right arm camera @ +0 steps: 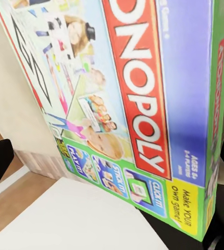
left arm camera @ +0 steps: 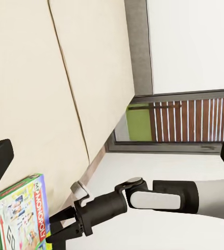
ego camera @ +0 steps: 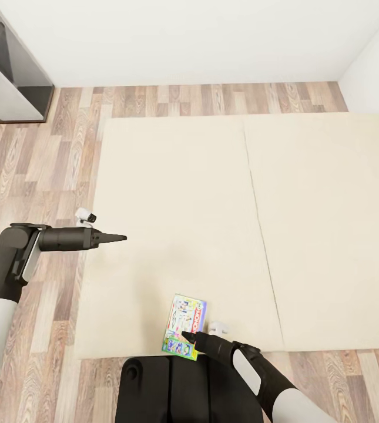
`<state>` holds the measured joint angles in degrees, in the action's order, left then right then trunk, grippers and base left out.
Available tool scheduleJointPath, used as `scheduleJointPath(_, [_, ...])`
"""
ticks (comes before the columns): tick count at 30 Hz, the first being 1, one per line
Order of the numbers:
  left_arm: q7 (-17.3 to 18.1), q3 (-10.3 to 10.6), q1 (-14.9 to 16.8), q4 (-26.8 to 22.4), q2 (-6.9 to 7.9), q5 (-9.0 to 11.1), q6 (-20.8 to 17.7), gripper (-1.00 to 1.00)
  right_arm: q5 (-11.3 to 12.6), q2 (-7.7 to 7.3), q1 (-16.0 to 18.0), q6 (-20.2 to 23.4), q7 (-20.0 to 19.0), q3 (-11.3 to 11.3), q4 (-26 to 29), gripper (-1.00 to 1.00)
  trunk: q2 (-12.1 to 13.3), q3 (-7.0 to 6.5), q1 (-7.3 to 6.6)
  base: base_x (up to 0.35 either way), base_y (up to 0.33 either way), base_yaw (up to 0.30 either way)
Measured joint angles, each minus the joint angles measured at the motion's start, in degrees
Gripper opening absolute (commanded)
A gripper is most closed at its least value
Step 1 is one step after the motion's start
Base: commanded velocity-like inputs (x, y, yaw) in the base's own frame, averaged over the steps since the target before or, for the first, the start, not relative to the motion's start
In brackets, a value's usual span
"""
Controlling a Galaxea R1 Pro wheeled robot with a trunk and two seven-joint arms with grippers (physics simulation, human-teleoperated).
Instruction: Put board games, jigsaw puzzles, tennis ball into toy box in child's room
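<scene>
Right gripper at the game on the bed's near edge

In the head view, the game (ego camera: 184, 326) lies flat at the near edge of the bed (ego camera: 183, 194), the right gripper (ego camera: 188, 337) over its near end; the left gripper (ego camera: 118, 238) hangs empty, fingers wide open. In the left wrist view, the right jaws are seen parted beside the box. In the right wrist view, the print is close. The box is judged light, stiff and slick, best gripped across its thin edge.

The board game (ego camera: 184, 327) lies on the bed (ego camera: 183, 194) at its near edge, 6 o'clock. Right gripper (ego camera: 184, 336) sits at the game's near end. Left gripper (ego camera: 121, 238) hovers over the bed's edge at 9 o'clock.
</scene>
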<state>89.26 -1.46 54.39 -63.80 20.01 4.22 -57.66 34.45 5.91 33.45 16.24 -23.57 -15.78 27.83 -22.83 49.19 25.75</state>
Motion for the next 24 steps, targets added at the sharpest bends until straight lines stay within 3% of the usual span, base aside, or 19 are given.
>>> scheduleJointPath(24, [0.0, -0.1, 0.0, 0.0, 0.0, 0.0, 0.0, 1.0, 0.3, -0.48, 0.0, 0.1, -0.1, 0.2, 0.6, 1.0, 0.0, 0.0, 0.0, 0.0, 0.0, 0.0])
